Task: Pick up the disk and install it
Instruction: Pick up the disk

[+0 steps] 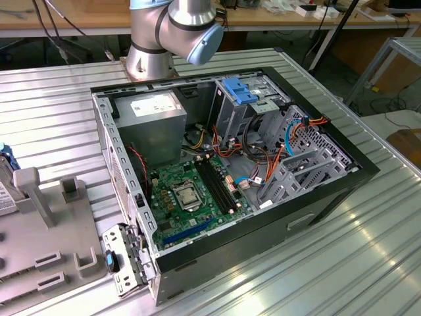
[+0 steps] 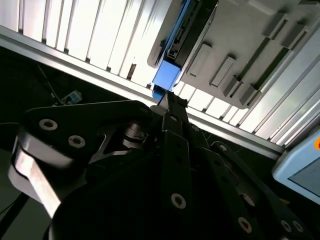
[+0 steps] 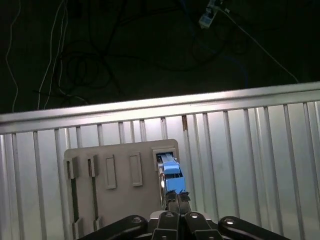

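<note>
While the case [image 1: 263,240] lies open, the disk [image 3: 172,180] stands slotted in a fixture [image 3: 120,210].

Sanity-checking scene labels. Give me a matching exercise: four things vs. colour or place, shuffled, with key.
1 disk
2 power supply
3 motherboard
4 claw

a green, inside the case
b right by the disk's blue end
c grey box, white label
d slotted in the grey holder

Pairs: 1-d, 2-c, 3-a, 4-b
</note>
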Robot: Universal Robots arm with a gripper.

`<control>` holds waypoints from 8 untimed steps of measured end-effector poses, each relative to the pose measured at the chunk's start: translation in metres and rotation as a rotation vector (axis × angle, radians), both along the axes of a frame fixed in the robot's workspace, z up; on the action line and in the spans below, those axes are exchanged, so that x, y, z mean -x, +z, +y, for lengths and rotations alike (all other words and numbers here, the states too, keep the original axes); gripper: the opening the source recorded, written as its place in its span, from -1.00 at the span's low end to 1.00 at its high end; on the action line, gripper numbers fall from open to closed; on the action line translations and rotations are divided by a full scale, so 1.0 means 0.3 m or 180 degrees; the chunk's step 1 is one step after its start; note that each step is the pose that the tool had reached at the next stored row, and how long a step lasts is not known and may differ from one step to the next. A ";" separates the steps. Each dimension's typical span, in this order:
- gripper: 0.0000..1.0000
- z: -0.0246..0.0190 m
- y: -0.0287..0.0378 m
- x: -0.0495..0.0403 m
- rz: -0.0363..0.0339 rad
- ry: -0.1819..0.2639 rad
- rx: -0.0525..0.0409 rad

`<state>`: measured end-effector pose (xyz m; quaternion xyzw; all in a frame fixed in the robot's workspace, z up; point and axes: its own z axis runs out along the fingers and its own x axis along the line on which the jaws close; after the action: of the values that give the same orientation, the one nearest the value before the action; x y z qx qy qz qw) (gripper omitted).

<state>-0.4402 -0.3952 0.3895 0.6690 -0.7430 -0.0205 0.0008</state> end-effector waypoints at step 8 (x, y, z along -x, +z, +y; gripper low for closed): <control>-0.79 -0.001 -0.008 0.006 -0.0069 0.0116 0.0008</control>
<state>-0.4419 -0.3955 0.3871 0.6826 -0.7307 -0.0122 -0.0059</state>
